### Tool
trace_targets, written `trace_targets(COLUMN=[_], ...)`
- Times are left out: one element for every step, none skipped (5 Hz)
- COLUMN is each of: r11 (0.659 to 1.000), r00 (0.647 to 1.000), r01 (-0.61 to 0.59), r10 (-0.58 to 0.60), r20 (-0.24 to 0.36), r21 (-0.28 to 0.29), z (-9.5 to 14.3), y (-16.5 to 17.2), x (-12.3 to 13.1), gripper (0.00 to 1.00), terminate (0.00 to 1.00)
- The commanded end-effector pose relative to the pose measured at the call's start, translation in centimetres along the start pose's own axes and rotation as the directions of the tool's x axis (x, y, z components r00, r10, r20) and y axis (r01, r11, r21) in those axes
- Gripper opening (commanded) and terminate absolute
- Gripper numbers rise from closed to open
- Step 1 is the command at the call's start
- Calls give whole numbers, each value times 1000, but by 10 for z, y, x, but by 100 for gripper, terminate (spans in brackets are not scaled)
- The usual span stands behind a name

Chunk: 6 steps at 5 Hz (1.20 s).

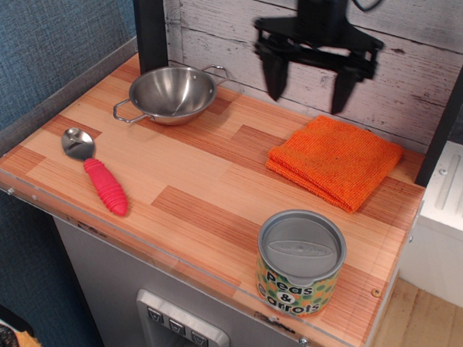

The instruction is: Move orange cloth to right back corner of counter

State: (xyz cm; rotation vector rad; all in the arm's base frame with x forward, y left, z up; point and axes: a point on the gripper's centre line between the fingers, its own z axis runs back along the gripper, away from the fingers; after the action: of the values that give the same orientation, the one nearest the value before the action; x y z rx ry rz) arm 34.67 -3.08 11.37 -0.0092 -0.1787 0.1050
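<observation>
Lying folded and flat, the orange cloth sits at the far right of the counter, its far edge near the white plank wall and its right corner close to the dark post at the counter's right side. By this view the cloth looks to be at its goal, so the step in hand appears to be the retreat. Doing that well means lifting straight clear, keeping the fingers well above the fabric so no loop of terry snags and drags a corner out of place, and steering wide of the steel bowl at the far left.

Above and slightly left of the cloth hangs the tool, its two dark fingers spread wide apart and pointing down, gripping nothing, with clear air between the tips and the cloth. Its body rises out of the top of the view, slightly blurred.

Nearer the front edge stands a can labelled Peas & Carrots, just near of the cloth; a pink-handled spoon lies well apart at the left.
</observation>
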Motion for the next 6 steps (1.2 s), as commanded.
trace_targets(r11=[992,974,970,971,971,971], r00=[993,974,970,968,971,971], r01=[-119,-218,-233,-234,-236,-236], r10=[120,221,237,237,237,237], r20=[-10,-40,-53,-76,-38,-38], r21=[49,61,76,45,42,42], z=[45,51,62,74,86,86], y=[51,92,110,124,123,123], x=[-33,-50,-63,-80,-89,-89], gripper=[100,100,100,100,100,100], terminate=[0,0,0,0,0,0])
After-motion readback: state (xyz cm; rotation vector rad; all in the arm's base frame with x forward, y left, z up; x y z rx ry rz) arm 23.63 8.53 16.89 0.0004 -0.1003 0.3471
